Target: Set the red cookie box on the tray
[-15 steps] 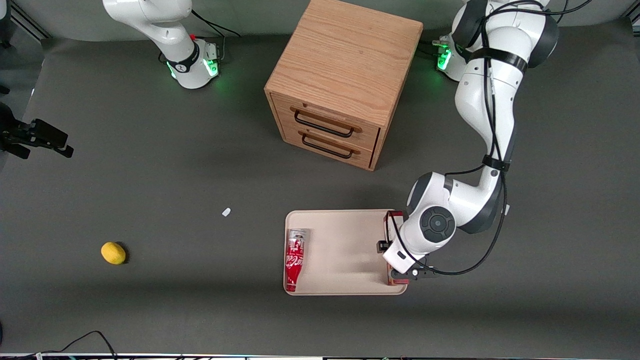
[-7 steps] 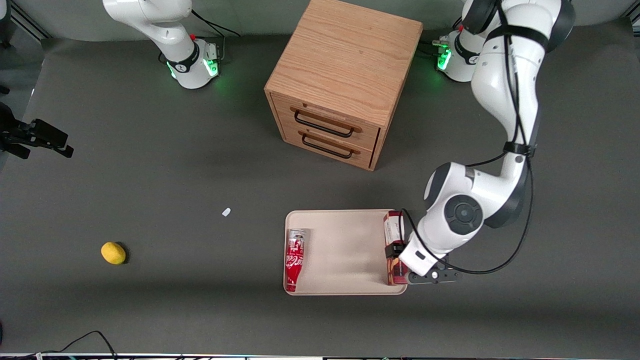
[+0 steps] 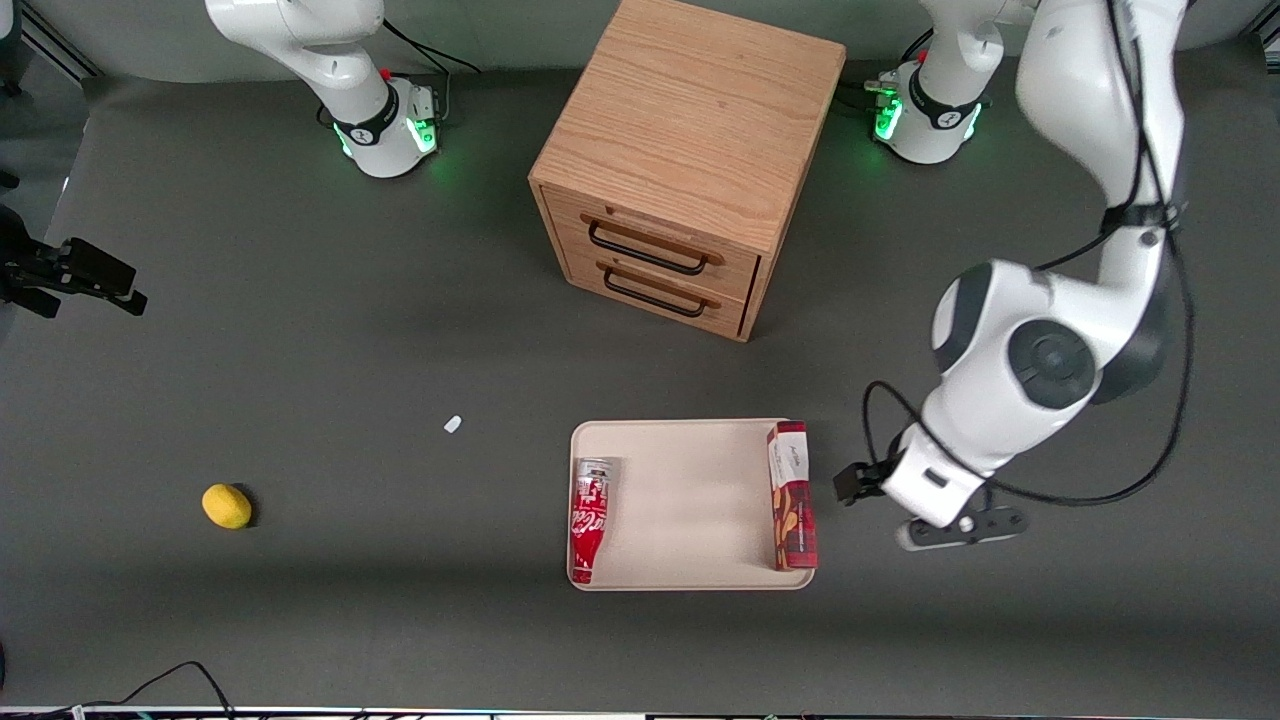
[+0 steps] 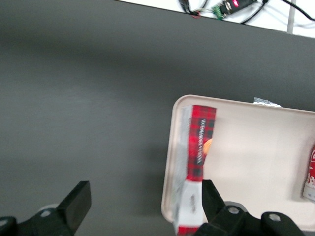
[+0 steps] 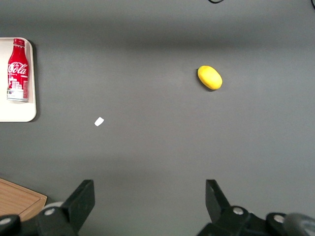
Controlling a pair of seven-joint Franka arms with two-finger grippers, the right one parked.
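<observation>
1. My gripper (image 4: 142, 204) hangs over bare desk just off the tray's edge on my working end, its two fingers (image 4: 76, 201) spread wide apart with nothing between them.
2. In the front view my gripper (image 3: 905, 505) sits beside the tray (image 3: 690, 500), apart from it, with my wrist and forearm rising above it toward my base.
3. The red cookie box (image 3: 791, 495) lies flat inside the tray, pressed along the rim on the edge closest to me, running the length of that edge.
4. Its white end points toward the wooden drawer cabinet (image 3: 690, 165); its dark red tartan end reaches the tray corner nearest the front camera.
5. From my wrist camera the red cookie box (image 4: 196, 162) shows its tartan face and a tan cookie picture, lying just inside the tray (image 4: 256, 152) rim.
6. A red-and-white cola bottle can (image 3: 589, 518) lies along the tray's edge toward the parked arm's end, well apart from the box, cap end pointing toward the front camera.
7. The cabinet stands on the desk farther from the front camera than the tray, both drawers shut, dark handles facing the tray.
8. A lemon (image 3: 227, 506) rests on the desk toward the parked arm's end.
9. A small white scrap (image 3: 452, 424) lies on the desk between the lemon and the tray.
</observation>
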